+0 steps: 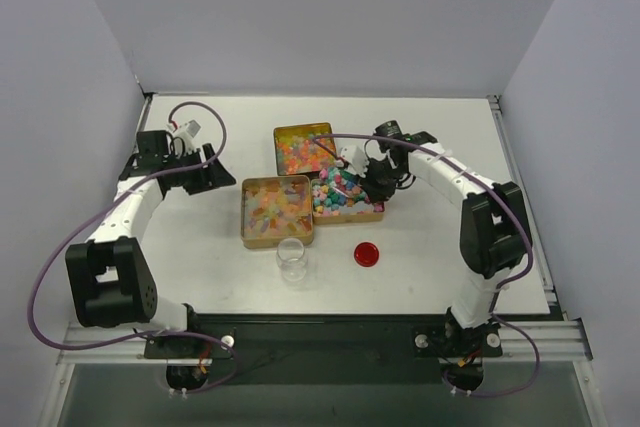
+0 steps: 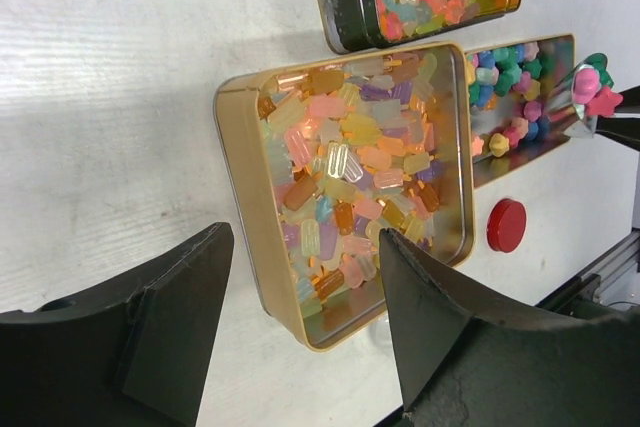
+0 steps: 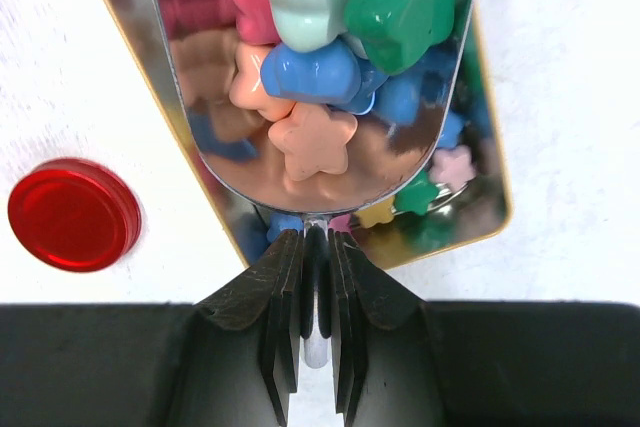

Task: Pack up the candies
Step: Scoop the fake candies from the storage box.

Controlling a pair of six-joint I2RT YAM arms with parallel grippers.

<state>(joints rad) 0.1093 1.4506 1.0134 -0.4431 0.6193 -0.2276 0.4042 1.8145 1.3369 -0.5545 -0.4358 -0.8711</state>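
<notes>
The candies fill three gold tins: one at the back (image 1: 303, 147), a front left one (image 1: 276, 210) and a front right one (image 1: 347, 197) of star-shaped sweets. My right gripper (image 3: 316, 242) is shut on the thin handle of a metal scoop (image 3: 300, 177). The scoop is heaped with star candies (image 3: 320, 67) and hangs over the front right tin (image 3: 495, 177). My left gripper (image 2: 305, 247) is open and holds nothing. It hovers to the left of the front left tin (image 2: 240, 147), which holds translucent candies (image 2: 350, 167).
A small clear glass jar (image 1: 292, 259) stands in front of the tins. A flat red round lid (image 1: 367, 254) lies to its right, and it also shows beside the scoop in the right wrist view (image 3: 73, 213). White walls close in the table.
</notes>
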